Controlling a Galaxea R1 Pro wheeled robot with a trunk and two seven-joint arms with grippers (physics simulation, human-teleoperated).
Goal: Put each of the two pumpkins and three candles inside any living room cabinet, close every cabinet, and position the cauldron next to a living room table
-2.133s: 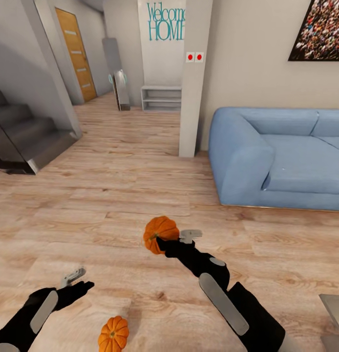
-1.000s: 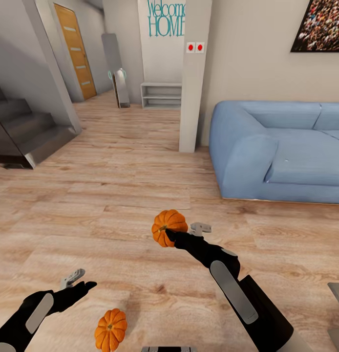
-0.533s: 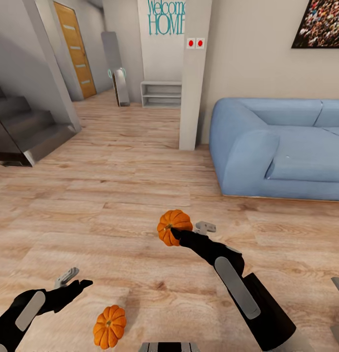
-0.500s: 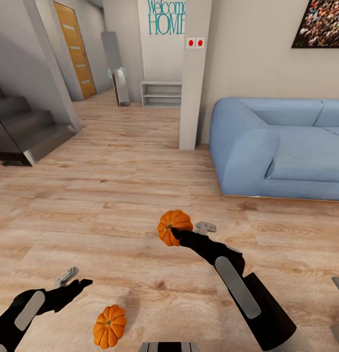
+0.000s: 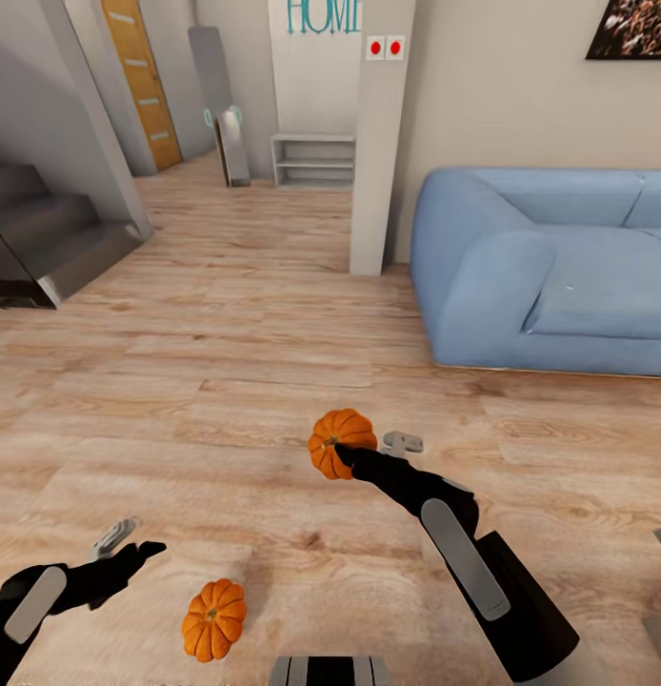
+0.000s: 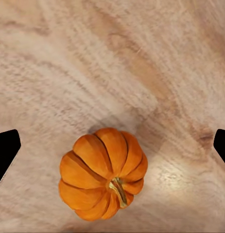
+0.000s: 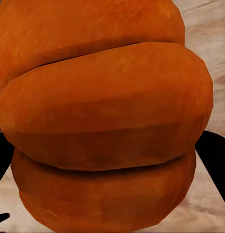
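Orange fills my right wrist view: one pumpkin [image 5: 341, 441] sits clamped in my right gripper [image 5: 369, 452], held above the wooden floor [image 5: 226, 381] near the blue sofa [image 5: 540, 276]; the second pumpkin [image 6: 103, 174] lies on the floor beside my left gripper [image 5: 126, 540], whose fingers [image 6: 5, 150] stand wide apart

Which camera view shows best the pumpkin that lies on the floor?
The left wrist view: the pumpkin on the floor sits whole there, ribs and stem plain, between the open jaws. The head view shows it small, near the left gripper. The right wrist view shows the held pumpkin instead.
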